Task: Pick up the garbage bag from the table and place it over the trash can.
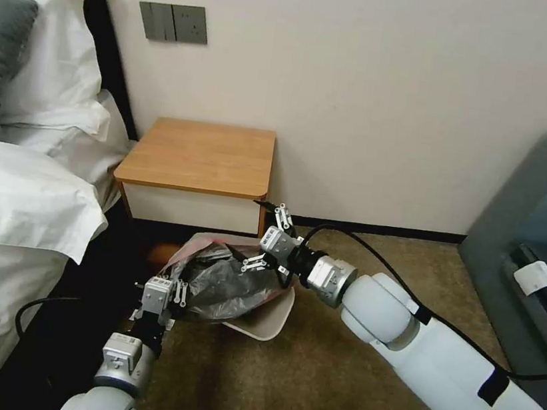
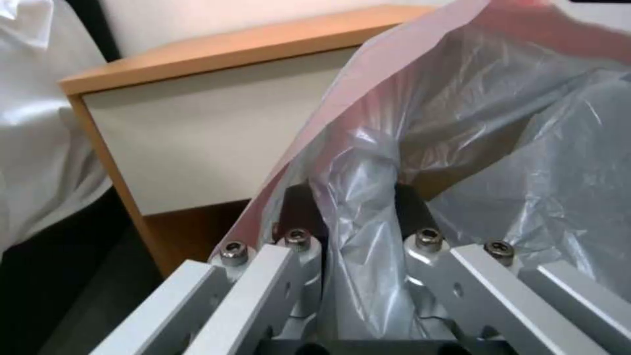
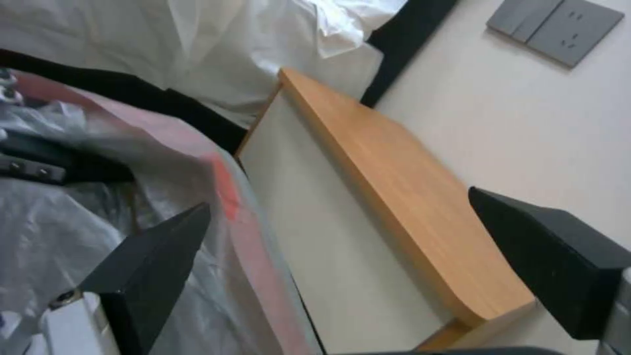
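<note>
In the head view the left arm comes up from the bottom edge, left of centre, and its gripper (image 1: 171, 292) points upward at the near left side of the garbage bag (image 1: 229, 286). The left wrist view shows this gripper (image 2: 352, 207) clamped on a twisted fold of the bag (image 2: 512, 148), the dark pads pressing the plastic from both sides.

The right arm enters from the lower right corner and stretches toward the centre of the frame. Its gripper (image 1: 268, 238) is at the far right side of the bag, in front of the table (image 1: 203, 155). Its fingers (image 3: 155, 261) are wide apart and hold nothing; one finger lies against the bag (image 3: 79, 207), the other is in the air near the table (image 3: 394, 187).

The bag is thin, grey and crinkled, with a pinkish-red band along its edge. It is bunched over the trash can (image 1: 272, 319), which stands on the carpet in front of the table. The near right part of the can's rim is uncovered.
</note>
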Robot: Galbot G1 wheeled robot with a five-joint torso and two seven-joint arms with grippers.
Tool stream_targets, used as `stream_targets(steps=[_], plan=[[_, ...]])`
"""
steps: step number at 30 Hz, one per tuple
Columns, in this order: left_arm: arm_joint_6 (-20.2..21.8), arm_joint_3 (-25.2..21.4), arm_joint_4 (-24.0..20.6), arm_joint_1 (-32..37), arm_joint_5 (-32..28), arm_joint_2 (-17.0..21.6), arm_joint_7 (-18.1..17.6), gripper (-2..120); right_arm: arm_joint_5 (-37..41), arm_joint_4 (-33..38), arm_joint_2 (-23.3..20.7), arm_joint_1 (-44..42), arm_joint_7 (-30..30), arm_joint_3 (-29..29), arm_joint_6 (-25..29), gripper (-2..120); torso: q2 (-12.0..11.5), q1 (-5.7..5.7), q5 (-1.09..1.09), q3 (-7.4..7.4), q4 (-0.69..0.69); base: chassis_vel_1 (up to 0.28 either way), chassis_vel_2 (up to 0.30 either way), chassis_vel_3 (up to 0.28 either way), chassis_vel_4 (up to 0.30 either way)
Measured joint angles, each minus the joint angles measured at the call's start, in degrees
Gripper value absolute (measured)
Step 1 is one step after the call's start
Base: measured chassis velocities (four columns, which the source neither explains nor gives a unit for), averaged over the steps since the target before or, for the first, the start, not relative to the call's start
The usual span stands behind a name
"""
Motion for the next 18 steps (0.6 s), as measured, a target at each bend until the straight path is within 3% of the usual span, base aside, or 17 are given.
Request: stream_targets(steps=[18], plan=[[-2.28, 2.66, -0.21, 1.53, 3.99, 0.12, 0.37, 12, -0.09, -2.57, 1.24, 2.01, 0.18, -1.62, -0.26, 100, 0.00, 0.00, 0.01, 0.00, 0.00, 0.000, 0.000, 0.000, 0.000]])
